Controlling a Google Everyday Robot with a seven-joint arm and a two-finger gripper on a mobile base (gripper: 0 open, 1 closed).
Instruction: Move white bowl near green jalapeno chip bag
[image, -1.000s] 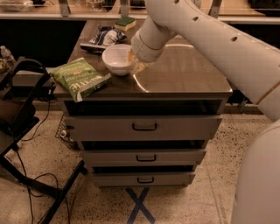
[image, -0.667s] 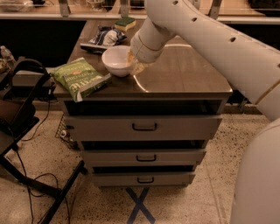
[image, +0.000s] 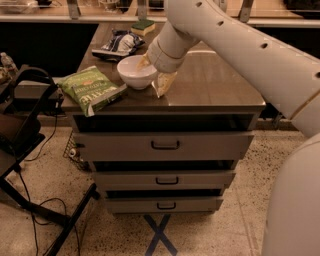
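Worktop (image: 215, 85): brown top of a cabinet with 3 drawers (image: 200, 146), all shut. Hand (image: 154, 72) sits left of the worktop's centre, toward the front edge, at the end of the white arm (image: 240, 45) reaching in from the upper right. Hand is letting go of the white bowl (image: 134, 72) at its right rim: 1 yellowish finger (image: 144, 61) at the inner far side of the rim, the other finger (image: 164, 82) outside, pointing down at the worktop. Bowl upright, mouth up; its foot rests on the surface. Green jalapeno chip bag (image: 92, 90) lies flat at the front-left corner, its lower end sticking out past the front edge. Bowl is just beside the bag's right end; contact between them cannot be told. Dark blue-and-white snack bag (image: 120, 44) lies toward the back-left. Yellow sponge with a green top (image: 143, 26) sits by the back edge. On the floor below, a blue tape X (image: 160, 235).
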